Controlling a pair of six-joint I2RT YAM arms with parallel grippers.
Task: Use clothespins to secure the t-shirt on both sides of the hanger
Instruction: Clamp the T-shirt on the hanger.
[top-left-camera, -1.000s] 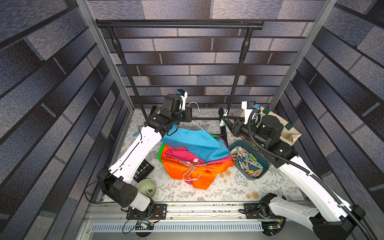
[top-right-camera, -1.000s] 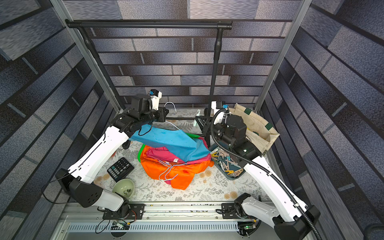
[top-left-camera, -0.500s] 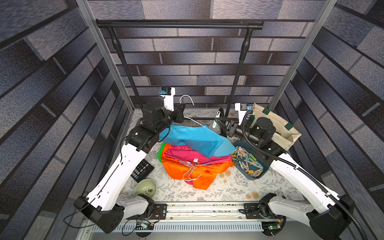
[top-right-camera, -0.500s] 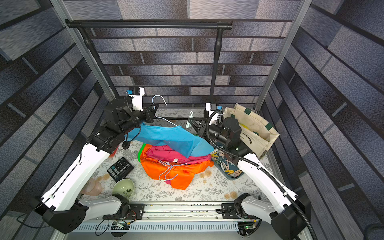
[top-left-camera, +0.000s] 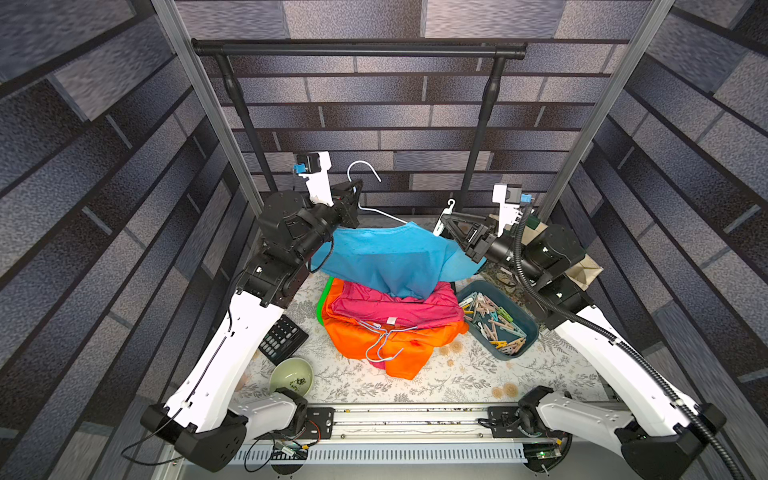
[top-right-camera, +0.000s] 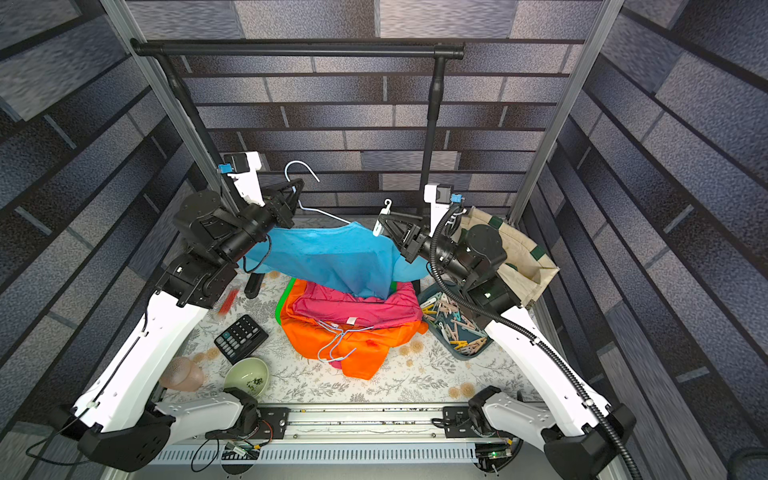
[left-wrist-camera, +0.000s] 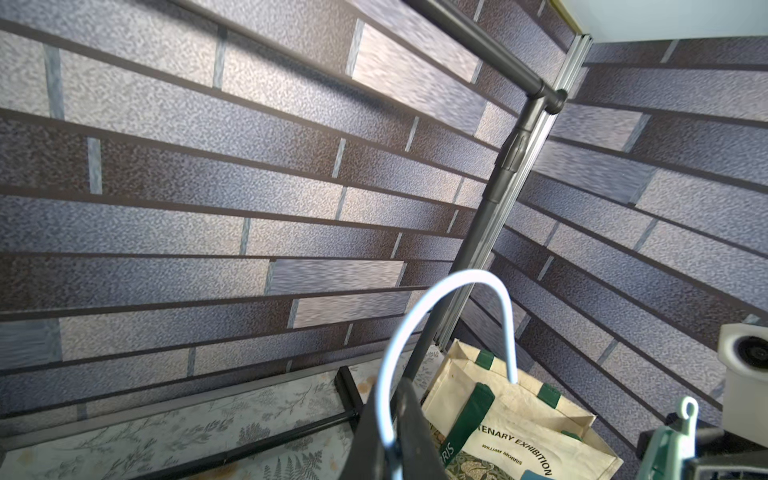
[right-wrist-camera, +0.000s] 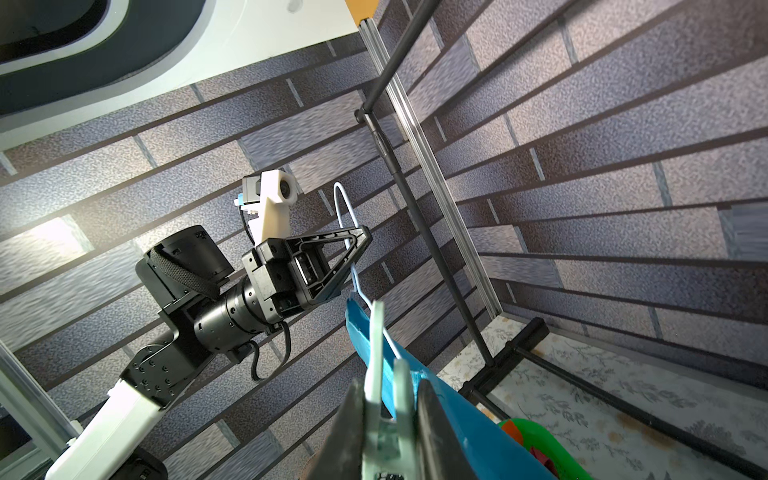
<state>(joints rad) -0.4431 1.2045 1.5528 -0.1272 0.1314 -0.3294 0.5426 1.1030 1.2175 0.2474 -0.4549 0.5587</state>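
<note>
my right hand (top-left-camera: 444, 219) pinches a pale mint clothespin (right-wrist-camera: 376, 349) at the blue t-shirt (top-left-camera: 390, 257) shoulder. my left hand (top-left-camera: 355, 192) is clamped on the white wire hanger (left-wrist-camera: 473, 274) neck. other pastel clothespins (top-left-camera: 494, 322) lie in a teal bin (top-left-camera: 484, 286) on the desk (top-left-camera: 457, 382).

The blue t-shirt (top-left-camera: 390, 257) hangs draped over a white wire hanger (top-left-camera: 363, 166), its lower end sagging onto the clothes pile (top-left-camera: 386, 328) beneath. The hanger is tilted, hook upward, its neck clamped in the left gripper (top-left-camera: 356, 189). 1 pale mint clothespin (right-wrist-camera: 380, 345) is pinched in the right gripper (top-left-camera: 442, 220), right at the t-shirt's shoulder edge. The other pastel clothespins (top-left-camera: 494, 320) lie jumbled in a dark bin (top-left-camera: 528, 328).
</note>
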